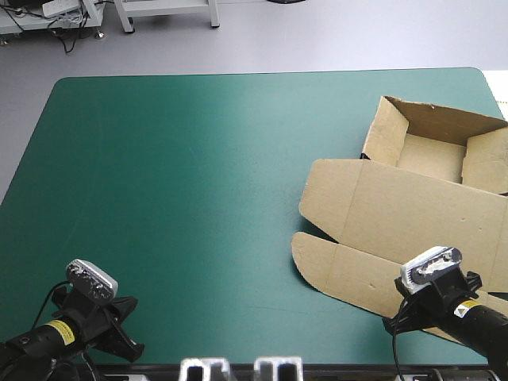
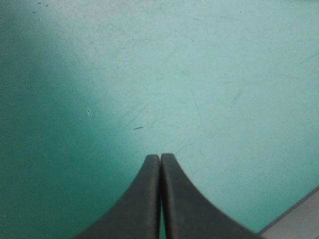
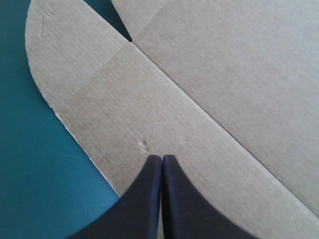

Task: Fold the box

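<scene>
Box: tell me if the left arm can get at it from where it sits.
Probably yes: only bare teal-green cover lies between the left gripper and the box, though it's across the table.

The box is plain brown, the table cover teal-green.

The table has a teal-green cover. The brown box lies at its right side, its lid flat.
</scene>
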Tool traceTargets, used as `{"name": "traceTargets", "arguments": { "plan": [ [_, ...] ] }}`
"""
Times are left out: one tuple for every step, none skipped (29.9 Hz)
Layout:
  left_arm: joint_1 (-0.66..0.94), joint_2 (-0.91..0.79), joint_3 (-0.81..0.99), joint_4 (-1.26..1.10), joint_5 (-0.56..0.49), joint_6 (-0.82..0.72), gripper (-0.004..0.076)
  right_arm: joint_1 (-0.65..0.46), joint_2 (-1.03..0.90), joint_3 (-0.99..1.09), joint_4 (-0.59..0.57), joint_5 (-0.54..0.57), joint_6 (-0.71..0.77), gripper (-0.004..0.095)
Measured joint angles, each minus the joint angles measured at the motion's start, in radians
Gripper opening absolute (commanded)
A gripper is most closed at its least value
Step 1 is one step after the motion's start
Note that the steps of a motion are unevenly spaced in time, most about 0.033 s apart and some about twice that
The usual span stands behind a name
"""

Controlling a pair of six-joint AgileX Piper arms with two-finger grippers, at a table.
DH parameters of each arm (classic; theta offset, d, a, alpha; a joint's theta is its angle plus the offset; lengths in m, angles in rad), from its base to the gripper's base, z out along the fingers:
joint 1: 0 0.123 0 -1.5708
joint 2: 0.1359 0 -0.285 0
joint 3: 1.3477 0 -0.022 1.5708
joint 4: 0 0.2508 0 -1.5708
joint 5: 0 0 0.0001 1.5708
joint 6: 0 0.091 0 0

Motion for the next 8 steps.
{"name": "traceTargets", "arguments": {
  "plan": [
    [0.000,0.000,0.000,0.000,0.001,0.000,-0.0010,0.006,0.000,0.000,0.000,-0.001,0.001,-0.0009],
    [0.000,0.000,0.000,0.000,0.001,0.000,-0.0010,0.007,0.000,0.000,0.000,-0.002,0.001,-0.0009],
    [0.000,0.000,0.000,0.000,0.001,0.000,-0.0010,0.009,0.000,0.000,0.000,-0.003,0.004,-0.0009],
    [0.000,0.000,0.000,0.000,0.001,0.000,-0.0010,0.008,0.000,0.000,0.000,-0.004,0.006,-0.0009],
    [0.000,0.000,0.000,0.000,0.001,0.000,-0.0010,0.008,0.000,0.000,0.000,-0.004,0.011,-0.0009],
    [0.000,0.000,0.000,0.000,0.001,0.000,-0.0010,0.009,0.000,0.000,0.000,-0.004,0.013,-0.0009],
    [0.000,0.000,0.000,0.000,0.002,0.000,-0.0010,0.010,0.000,0.000,0.000,-0.004,0.020,-0.0009],
    [0.000,0.000,0.000,0.000,0.002,0.000,-0.0010,0.010,0.000,0.000,0.000,-0.004,0.025,-0.0009]
  ]
}}
